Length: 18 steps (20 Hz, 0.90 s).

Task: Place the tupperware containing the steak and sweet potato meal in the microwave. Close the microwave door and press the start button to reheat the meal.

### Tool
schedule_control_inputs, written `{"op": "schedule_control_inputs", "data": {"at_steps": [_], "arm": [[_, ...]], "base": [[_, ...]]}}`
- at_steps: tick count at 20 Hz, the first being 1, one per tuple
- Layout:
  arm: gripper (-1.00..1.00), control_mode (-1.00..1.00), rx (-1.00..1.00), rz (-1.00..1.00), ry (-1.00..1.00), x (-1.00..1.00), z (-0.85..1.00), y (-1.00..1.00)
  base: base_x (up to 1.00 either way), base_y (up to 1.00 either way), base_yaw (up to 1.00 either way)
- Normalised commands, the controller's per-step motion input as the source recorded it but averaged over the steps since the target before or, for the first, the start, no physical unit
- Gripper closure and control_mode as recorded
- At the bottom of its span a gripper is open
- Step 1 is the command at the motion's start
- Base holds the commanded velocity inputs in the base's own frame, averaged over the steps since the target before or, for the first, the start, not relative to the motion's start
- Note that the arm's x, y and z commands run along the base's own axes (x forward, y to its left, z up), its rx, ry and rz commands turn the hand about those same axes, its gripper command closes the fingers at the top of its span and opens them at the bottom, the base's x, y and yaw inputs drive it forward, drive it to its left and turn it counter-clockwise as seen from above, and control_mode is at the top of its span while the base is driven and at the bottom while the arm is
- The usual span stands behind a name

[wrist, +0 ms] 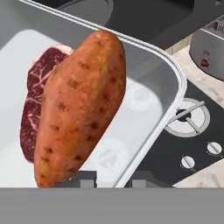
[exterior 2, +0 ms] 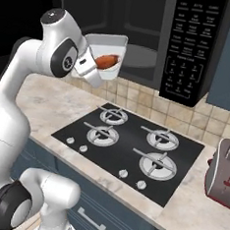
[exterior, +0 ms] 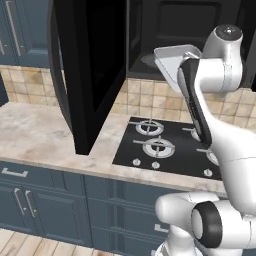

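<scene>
The fingers (wrist: 113, 178), at the bottom centre of the hand view, are narrowly parted and clamped on the near rim of the tupperware (wrist: 168, 94), which hangs in the air at the upper middle of the right base view, just before the open microwave (exterior 2: 144, 30). Inside the tray the sweet potato (wrist: 81, 107) lies against the steak (wrist: 37, 87). The microwave door (exterior: 87, 70) stands swung wide at the upper left of the left base view, above the stone surface (exterior: 35, 135) and gas hob (exterior 2: 134, 146).
</scene>
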Motion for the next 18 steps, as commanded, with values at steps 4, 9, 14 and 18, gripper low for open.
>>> {"op": "schedule_control_inputs", "data": {"at_steps": [4, 9, 14, 18], "arm": [[1.00, -1.00, 0.00, 0.00, 0.00, 0.43, 0.00, -0.32], [1.00, -1.00, 0.00, 0.00, 0.00, 0.51, 0.01, -0.25], [1.00, -1.00, 0.00, 0.00, 0.00, 0.57, 0.09, -0.19], [1.00, -1.00, 0.00, 0.00, 0.00, 0.58, 0.05, -0.15]], "base": [[0.00, 0.00, 0.00], [0.00, 0.00, 0.00], [0.00, 0.00, 0.00], [0.00, 0.00, 0.00]]}}
